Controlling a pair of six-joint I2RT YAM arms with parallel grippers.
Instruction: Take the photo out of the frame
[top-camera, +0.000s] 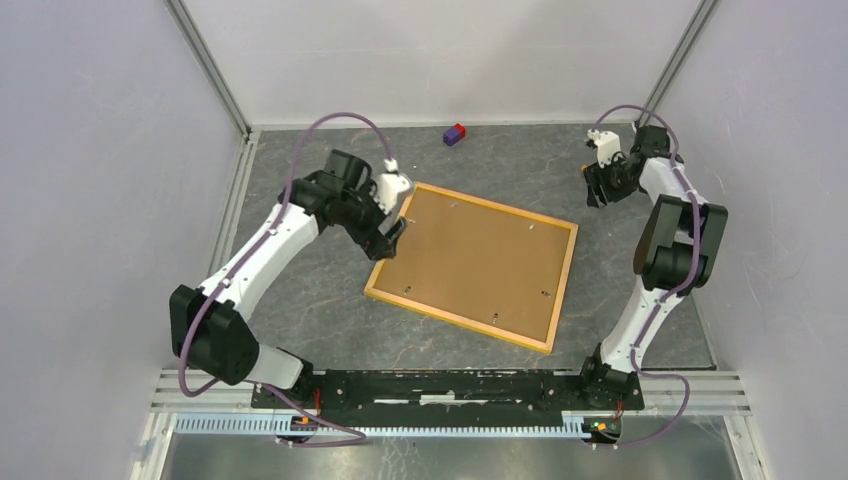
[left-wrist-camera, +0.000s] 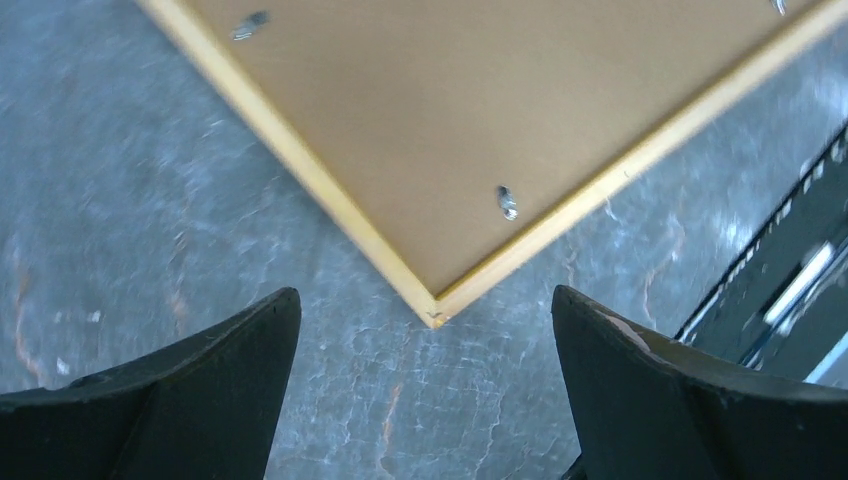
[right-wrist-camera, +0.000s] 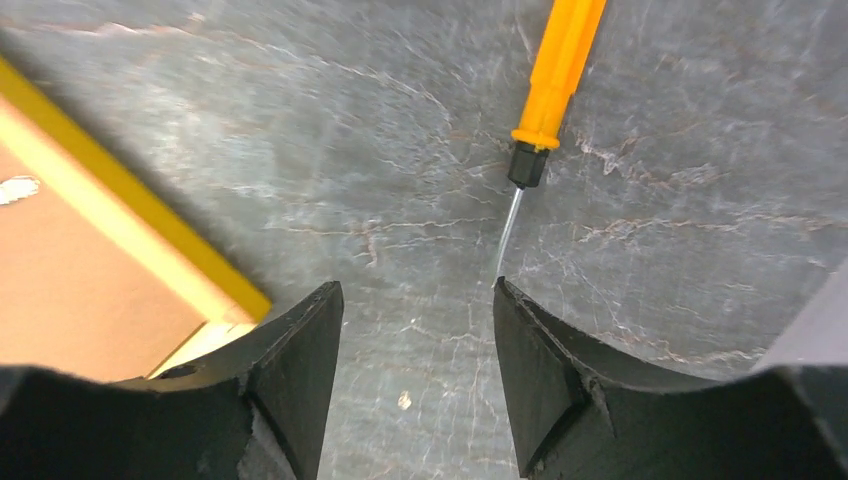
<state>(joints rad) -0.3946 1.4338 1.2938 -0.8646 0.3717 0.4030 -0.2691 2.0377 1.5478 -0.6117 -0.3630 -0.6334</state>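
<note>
The frame (top-camera: 470, 262) lies face down on the table, its brown backing board with small metal clips up and its yellow border around it. The photo is hidden under the backing. My left gripper (top-camera: 396, 228) is open and empty at the frame's left corner. In the left wrist view that corner of the frame (left-wrist-camera: 436, 312) sits just ahead of the open gripper (left-wrist-camera: 425, 300), with a clip (left-wrist-camera: 508, 203) near it. My right gripper (top-camera: 597, 190) is open and empty, off the frame's far right corner. That corner of the frame (right-wrist-camera: 140, 255) shows left of the gripper (right-wrist-camera: 416, 288).
An orange-handled screwdriver (right-wrist-camera: 556, 70) lies on the table just ahead of the right gripper, its metal tip close to the right finger (right-wrist-camera: 530, 340). A small blue and red block (top-camera: 455, 134) sits near the back wall. The arms' base rail (top-camera: 440, 385) runs along the near edge.
</note>
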